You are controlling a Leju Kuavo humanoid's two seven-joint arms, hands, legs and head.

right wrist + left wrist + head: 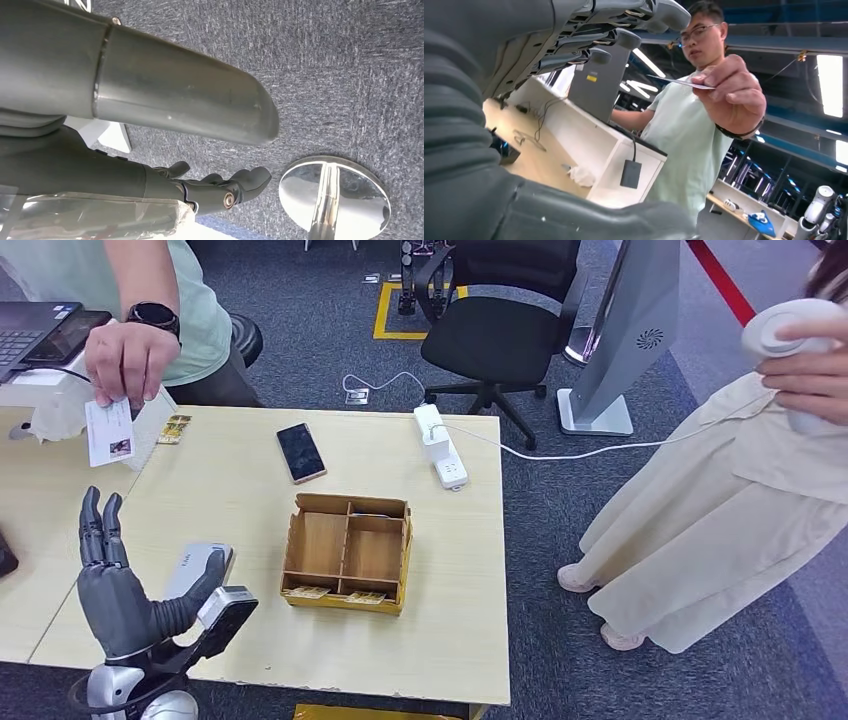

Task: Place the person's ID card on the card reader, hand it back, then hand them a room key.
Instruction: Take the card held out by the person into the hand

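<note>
A person's hand point(130, 355) holds a white ID card point(108, 432) out over the table's far left, above and beyond my left hand point(112, 585). That hand is raised over the near left corner, palm open, fingers straight and apart, holding nothing. In the left wrist view the fingers point(616, 30) reach toward the ID card point(681, 82), with a gap between them. The grey card reader point(196, 566) lies flat beside my thumb. Room key cards point(310, 592) stand in the front slots of a wooden box point(348, 540). My right hand point(210, 189) hangs over the carpet, fingers loose and empty.
A phone point(301, 452) and a white power strip point(440, 445) lie at the table's far side. A laptop point(40, 330) sits on a white stand at the far left. A second person point(720, 490) stands at the right, and an office chair point(500, 320) stands behind the table.
</note>
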